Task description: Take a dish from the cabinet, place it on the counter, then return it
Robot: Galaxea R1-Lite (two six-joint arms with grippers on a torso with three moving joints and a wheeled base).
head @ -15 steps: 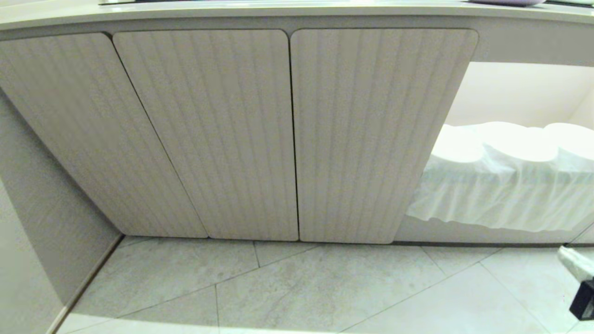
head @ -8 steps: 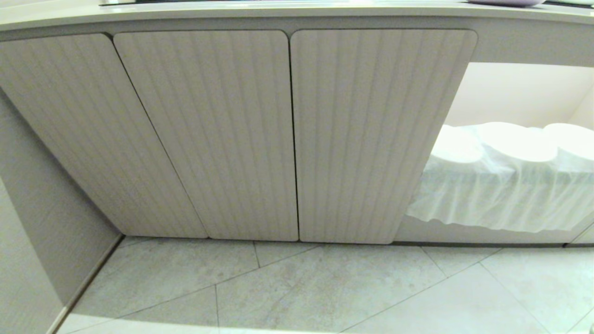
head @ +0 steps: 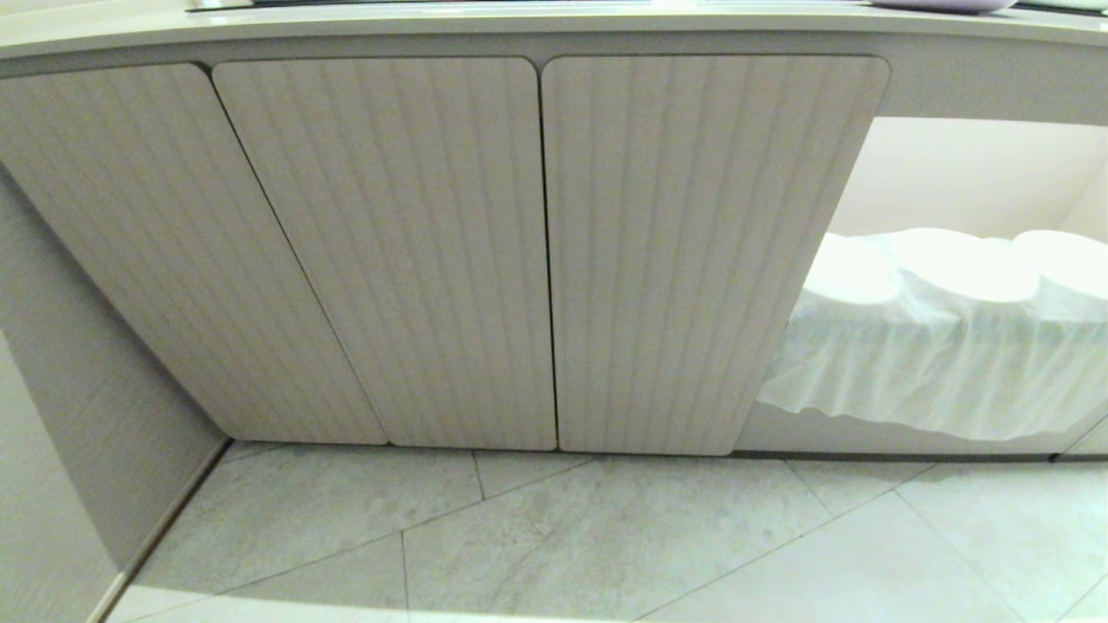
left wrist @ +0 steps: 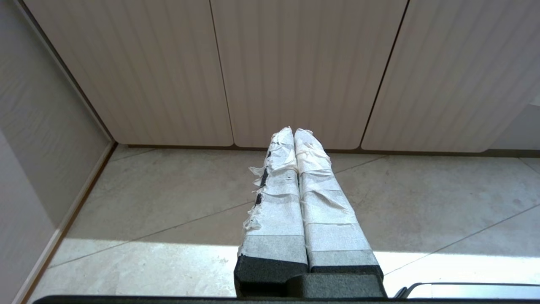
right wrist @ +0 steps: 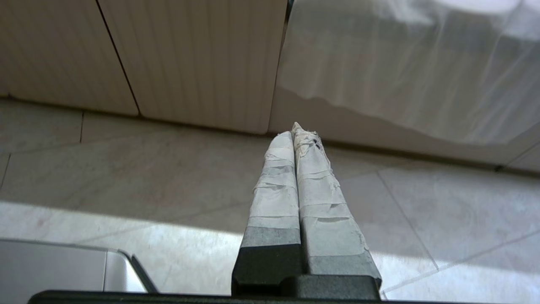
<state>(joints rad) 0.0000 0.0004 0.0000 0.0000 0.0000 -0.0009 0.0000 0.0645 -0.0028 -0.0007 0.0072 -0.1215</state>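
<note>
- The dish cannot be picked out in any view: no plain cream-white plate shows on the floor, before the doors or in either gripper
- The cabinet [head: 545,251] fills the head view, its three ribbed, round-cornered doors all shut flush, with thin dark gaps between them
- The counter [head: 519,22] runs along the top edge of the head view above the doors; only its pale front rim shows, with the underside of a lilac dish [head: 943,4] peeking at its far right
- To the right of the doors is an open lit compartment [head: 969,173] holding stacked white plates under clear plastic [head: 935,337], the film hanging down over their front
- The left gripper [left wrist: 294,131] hangs low above the tiled floor [head: 554,536], pointing toward the foot of the cabinet doors; its two tape-wrapped fingers [left wrist: 278,198] are pressed together with nothing between them
- The right gripper [right wrist: 294,128] likewise hangs above the floor, pointing at the base of the cabinet where the rightmost door meets the open compartment; its taped fingers [right wrist: 320,198] are closed against each other and hold nothing
- Neither arm appears in the head view
- A grey textured side wall [head: 78,415] closes the scene on the left, meeting the floor at a pale skirting strip
</note>
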